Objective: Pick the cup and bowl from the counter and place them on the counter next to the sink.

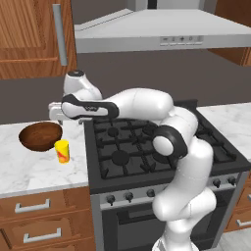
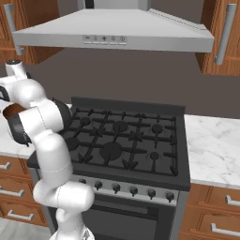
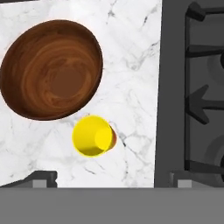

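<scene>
My two-finger claw point(image 3: 109, 178) hangs above the white, grey-veined marble counter point(image 3: 131, 78), looking straight down; its jaws stand fully apart and hold nothing. The two dark fingertips point(image 3: 41, 178) rise at the lower edge of the hand view, one to each side, with bare marble between them.

The small yellow cylindrical cup point(image 3: 92, 136) stands upright on the counter, its open mouth toward my camera and a red-orange mark visible on one flank. It lies between my fingertips' lines but ahead of them, untouched.

The round, deep, dark reddish-brown wooden bowl point(image 3: 52, 69) sits just beyond the cup; in the hand view their rims look almost in contact, though I cannot tell whether they touch. The bowl is empty.

In the left base view, my white arm point(image 1: 142, 105) reaches leftward over the black gas stove top point(image 1: 137, 147) to the counter section point(image 1: 29, 166) left of it, where the bowl point(image 1: 40, 136) and cup point(image 1: 62, 151) stand side by side, the cup nearer the front edge. The stove's edge point(image 3: 159, 87) borders the counter near the cup.
</scene>
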